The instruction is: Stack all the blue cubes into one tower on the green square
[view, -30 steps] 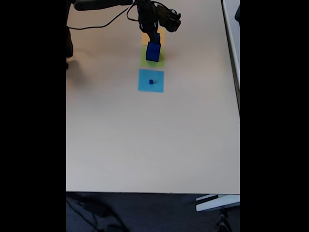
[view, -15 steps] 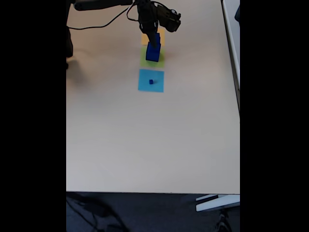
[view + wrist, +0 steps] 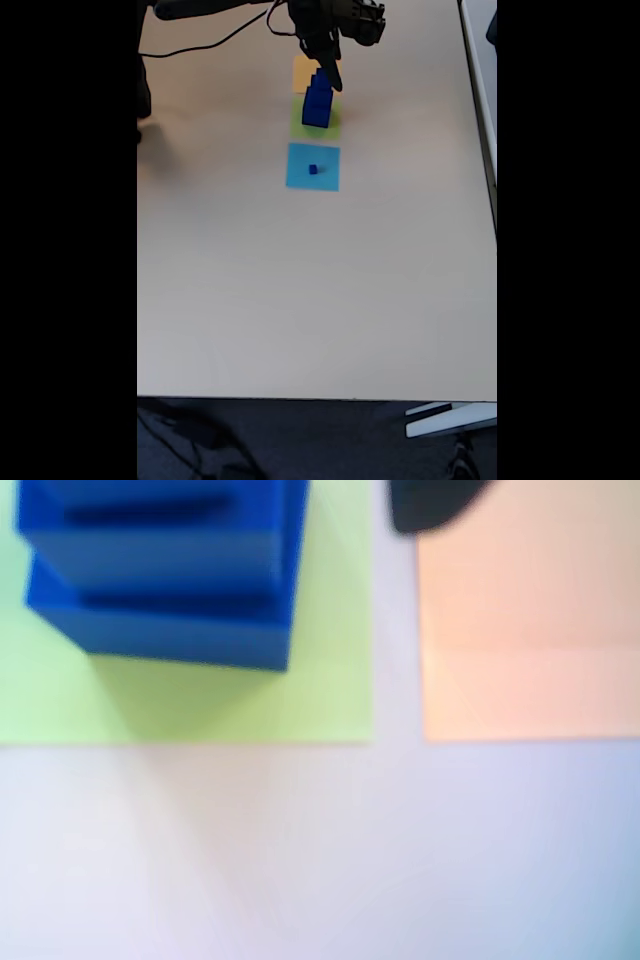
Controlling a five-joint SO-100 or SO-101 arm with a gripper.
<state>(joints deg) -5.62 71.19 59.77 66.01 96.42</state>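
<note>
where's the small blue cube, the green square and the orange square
small blue cube [image 3: 313,170], fixed view, its top
green square [image 3: 190,705], wrist view, bare part in front of the stack
orange square [image 3: 530,630], wrist view, its middle

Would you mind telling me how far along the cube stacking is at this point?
Done: two blue cubes stand stacked on the green square, medium on large. In hand: nothing visibly; the gripper sits just above the stack. Left: the small blue cube lies on the light-blue square, unstacked.
</note>
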